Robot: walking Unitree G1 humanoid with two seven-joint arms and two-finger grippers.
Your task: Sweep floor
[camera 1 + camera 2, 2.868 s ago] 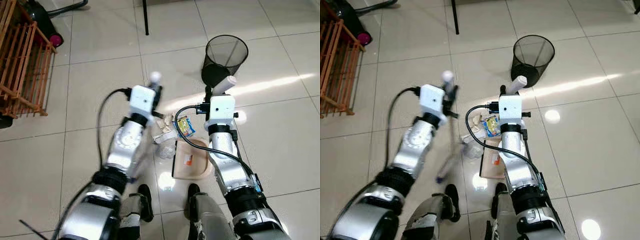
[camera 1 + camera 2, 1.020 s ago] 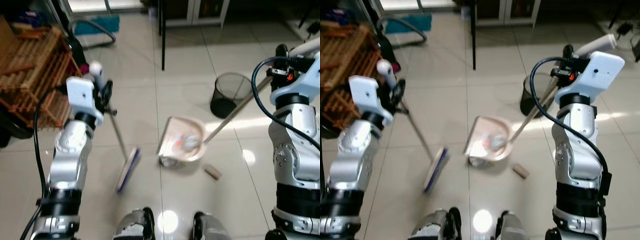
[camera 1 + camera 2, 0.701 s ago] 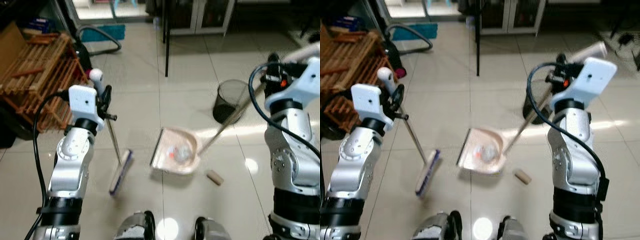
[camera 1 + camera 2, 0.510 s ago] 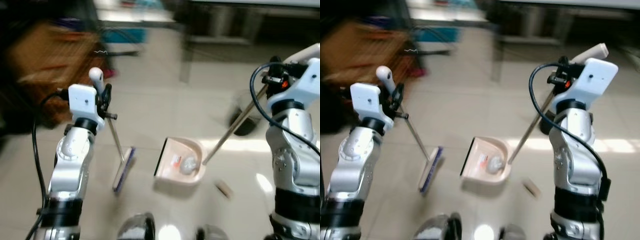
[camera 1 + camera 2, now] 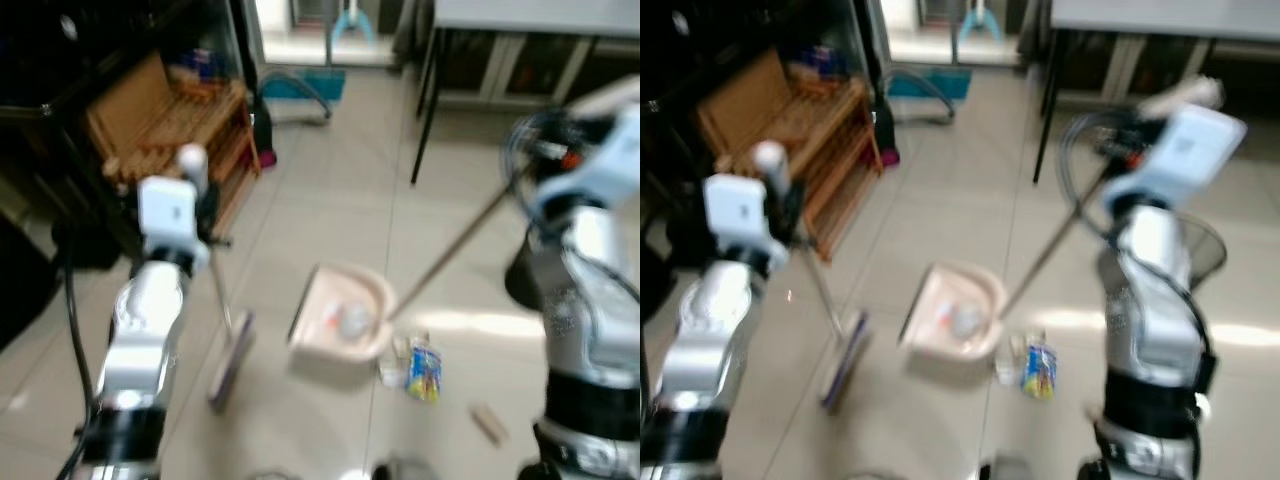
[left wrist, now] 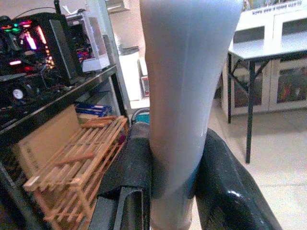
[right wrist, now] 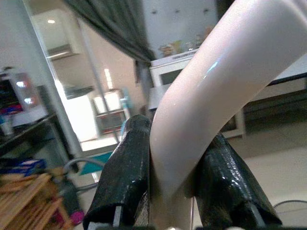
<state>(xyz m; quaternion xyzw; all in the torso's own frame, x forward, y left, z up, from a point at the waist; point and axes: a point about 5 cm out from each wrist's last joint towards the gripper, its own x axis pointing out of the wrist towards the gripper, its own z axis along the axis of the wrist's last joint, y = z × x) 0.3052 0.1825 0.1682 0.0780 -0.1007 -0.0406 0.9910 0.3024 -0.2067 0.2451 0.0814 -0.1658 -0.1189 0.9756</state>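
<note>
Beige plastic catches your eye first: the dustpan (image 5: 340,322) is held up over the middle of the tiled floor (image 5: 330,200), tipped up a little, with pale rubbish lying in its bowl. Its long handle (image 5: 455,245) slants up toward your right, where the right gripper (image 7: 175,182) has both black fingers (image 7: 124,172) pressed against the cream grip. To the pan's left, the broom head (image 5: 230,358) hangs just above the tiles, and its thin pole (image 5: 218,290) climbs to the left gripper (image 6: 170,187), whose fingers (image 6: 134,167) are clamped on the pale grey handle end. Just right of the dustpan you have loose litter on the floor: a blue and yellow packet (image 5: 424,368) beside a small clear scrap (image 5: 395,360), and farther right a short tan piece (image 5: 488,424). Beyond, a wooden slatted rack (image 5: 170,125) stands at your left, a dark-legged table (image 5: 530,20) at the far side, and a black mesh bin (image 5: 1205,245) behind your right arm. Both head views are blurred.
</note>
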